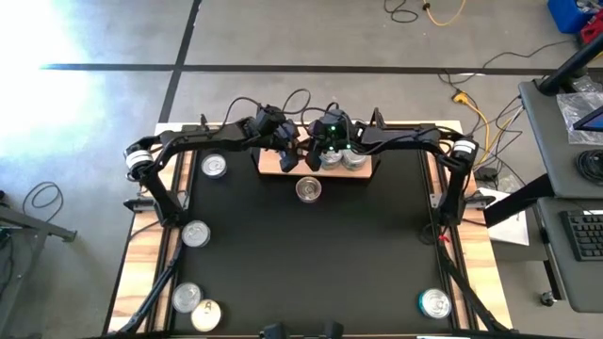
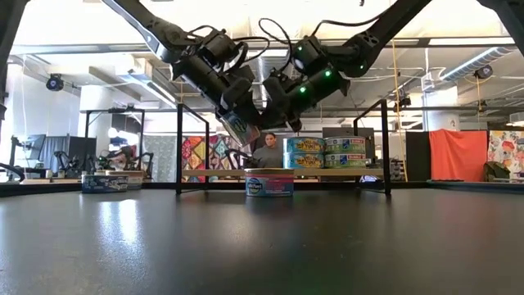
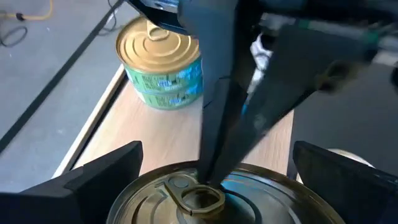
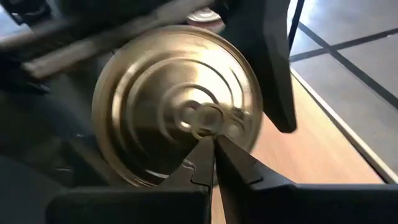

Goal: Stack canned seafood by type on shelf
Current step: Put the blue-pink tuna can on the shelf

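My left gripper [image 1: 285, 156] is shut on a gold-lidded tin [image 3: 205, 196] over the left part of the shelf [image 1: 273, 168], a light-wood board with black wire posts. My right gripper [image 4: 214, 142] is shut, and its tips meet that tin's lid [image 4: 155, 93]. In the low view the tin [image 2: 238, 129] hangs tilted above the board. Stacked tins [image 2: 326, 152] stand on the shelf's right part, and the left wrist view shows gold-lidded, green-labelled tins [image 3: 163, 65] on the board. One tin [image 1: 308, 189] stands on the table just in front of the shelf. My left gripper pinches the gold-lidded tin by its side wall, one finger [image 3: 93, 180] on either side of the round rim [image 3: 143, 186]. The tin is lifted clear of the shelf and tilted. My right gripper has its shut fingertips [image 4: 205, 155] against the lid at the pull tab [image 4: 202, 118], slanting down from the table's right.
Loose tins lie on the black table: one at far left [image 1: 214, 167], one at mid left [image 1: 195, 234], two at the near-left corner [image 1: 187, 298] [image 1: 205, 315], one at near right [image 1: 434, 303]. A person [image 2: 268, 152] shows in the room beyond the shelf.
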Action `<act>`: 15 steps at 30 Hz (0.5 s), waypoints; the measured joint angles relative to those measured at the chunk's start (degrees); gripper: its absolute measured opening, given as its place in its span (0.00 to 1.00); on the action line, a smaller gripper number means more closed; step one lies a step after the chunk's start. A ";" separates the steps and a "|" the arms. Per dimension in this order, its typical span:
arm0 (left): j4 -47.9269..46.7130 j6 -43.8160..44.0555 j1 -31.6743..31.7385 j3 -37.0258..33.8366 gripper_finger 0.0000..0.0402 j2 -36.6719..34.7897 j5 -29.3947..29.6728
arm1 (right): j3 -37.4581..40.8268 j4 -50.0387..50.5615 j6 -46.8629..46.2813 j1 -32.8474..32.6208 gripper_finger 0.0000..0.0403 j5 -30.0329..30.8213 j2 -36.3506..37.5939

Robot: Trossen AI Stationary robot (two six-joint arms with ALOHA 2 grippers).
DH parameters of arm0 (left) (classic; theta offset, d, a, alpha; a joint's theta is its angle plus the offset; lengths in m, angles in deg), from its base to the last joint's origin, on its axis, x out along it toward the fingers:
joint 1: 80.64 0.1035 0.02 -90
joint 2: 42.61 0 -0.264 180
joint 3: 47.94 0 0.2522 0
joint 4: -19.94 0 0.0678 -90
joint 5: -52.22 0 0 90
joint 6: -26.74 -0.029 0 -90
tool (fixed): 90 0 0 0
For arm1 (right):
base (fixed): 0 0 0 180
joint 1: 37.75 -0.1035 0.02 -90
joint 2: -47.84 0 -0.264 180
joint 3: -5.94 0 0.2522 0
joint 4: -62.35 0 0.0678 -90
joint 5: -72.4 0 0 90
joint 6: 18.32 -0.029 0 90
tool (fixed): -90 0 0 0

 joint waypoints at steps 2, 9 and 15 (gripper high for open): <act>1.11 0.28 0.00 -0.48 0.98 0.00 0.00 | -0.09 0.70 0.28 -0.06 0.02 -0.53 1.22; 9.93 3.33 0.00 -4.29 0.98 0.07 -0.11 | -0.21 5.03 1.00 -0.11 0.02 -0.52 5.72; 18.32 4.58 0.00 -7.47 0.98 0.11 -0.11 | -0.21 9.22 0.04 -1.03 0.02 -0.31 8.26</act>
